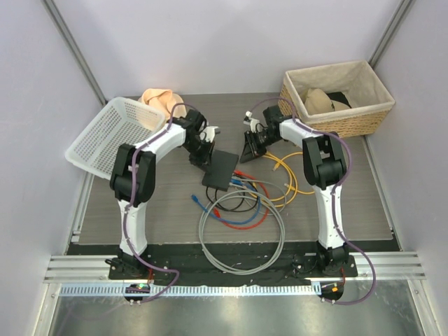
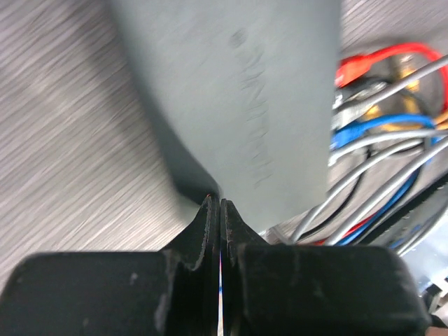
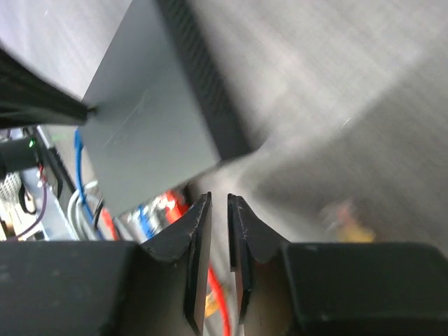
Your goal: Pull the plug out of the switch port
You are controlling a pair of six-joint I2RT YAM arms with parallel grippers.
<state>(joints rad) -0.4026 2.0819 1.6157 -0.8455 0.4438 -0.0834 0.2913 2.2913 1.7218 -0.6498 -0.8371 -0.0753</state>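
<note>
Touching a corner of the switch with left jaws together; holding right jaws nearly together beside its sockets, grip unclear; risking dragging the switch or snagging the red cable.

Switch behind cable coil

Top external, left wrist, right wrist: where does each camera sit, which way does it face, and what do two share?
Top external: above and behind the bases, looking down at the table; left arm and right arm whole, switch between them.
Left wrist: on the left arm, looking past the shut left pincer at the switch's top.
Right wrist: on the right arm, looking past the slightly parted right pincer at the switch's corner.
Shared: both wrist views show the switch and coloured cables.
</note>
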